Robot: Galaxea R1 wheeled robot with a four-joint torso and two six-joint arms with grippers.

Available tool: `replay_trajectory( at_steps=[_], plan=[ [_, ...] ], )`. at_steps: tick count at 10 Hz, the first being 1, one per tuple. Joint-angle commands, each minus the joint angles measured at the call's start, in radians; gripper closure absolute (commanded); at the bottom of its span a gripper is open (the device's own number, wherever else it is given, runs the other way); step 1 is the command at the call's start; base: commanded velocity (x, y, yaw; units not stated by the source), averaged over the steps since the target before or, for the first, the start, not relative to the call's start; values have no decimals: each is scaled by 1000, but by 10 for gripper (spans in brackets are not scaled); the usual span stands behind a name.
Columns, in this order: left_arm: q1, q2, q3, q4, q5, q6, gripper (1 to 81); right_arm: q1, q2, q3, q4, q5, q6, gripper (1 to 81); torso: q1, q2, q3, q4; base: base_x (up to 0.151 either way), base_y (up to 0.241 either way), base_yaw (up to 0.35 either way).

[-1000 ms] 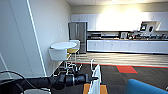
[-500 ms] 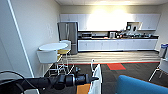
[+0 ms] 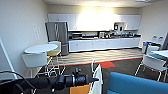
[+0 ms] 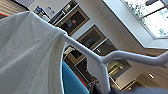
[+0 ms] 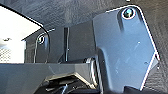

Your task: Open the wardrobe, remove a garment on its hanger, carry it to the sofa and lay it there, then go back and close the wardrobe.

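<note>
The thin white short-sleeved T-shirt (image 4: 27, 55) hangs on one slim white clothes hanger (image 4: 100, 62). In the left wrist view the shirt is draped over one sloping shoulder of the hanger, and the other shoulder sticks out bare. In the head view the shirt (image 3: 98, 80) shows as a white strip low in the middle, with the hanger's thin hook (image 3: 92, 65) poking up above it. It sits right at the end of the robot's black left arm (image 3: 50, 82), which comes in from the left. The left gripper (image 3: 93, 80) is at the hanger, but I cannot tell if its jaws are apart or squeezed together.

Just beside the shirt is the big bright blue soft sofa (image 3: 136, 85), with its low back at the bottom right. An orange thing (image 3: 80, 89) peeks out under the arm.

The right wrist view shows dark robot parts over a dark carpet, and I cannot tell how the right jaws stand.

Farther out, on the left, there is one round white table (image 3: 41, 48) with two white chairs with yellow seats (image 3: 53, 53) next to it. On the right there is another white chair with a blue seat (image 3: 152, 65) beside a second table (image 3: 161, 53). On the dark floor there is one red patch (image 3: 107, 64). At the back stands one tall silver fridge (image 3: 57, 35), next to a long row of white kitchen cupboards (image 3: 100, 45) with a dark counter on top.
</note>
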Motion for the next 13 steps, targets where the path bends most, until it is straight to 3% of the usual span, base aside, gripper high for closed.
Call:
replay_trajectory(
  at_steps=[1, 13],
  plan=[
    [-159, -7, 37, 28, -43, 14, 811, 47, 3, 1, 3, -40, -4, 10, 0, 0, 0, 0, 0, 0, -280],
    [-159, -47, 65, 28, -43, 22, 811, 45, 13, -2, 4, -42, -4, 10, 0, 0, 0, 0, 0, 0, -280]
  ],
)
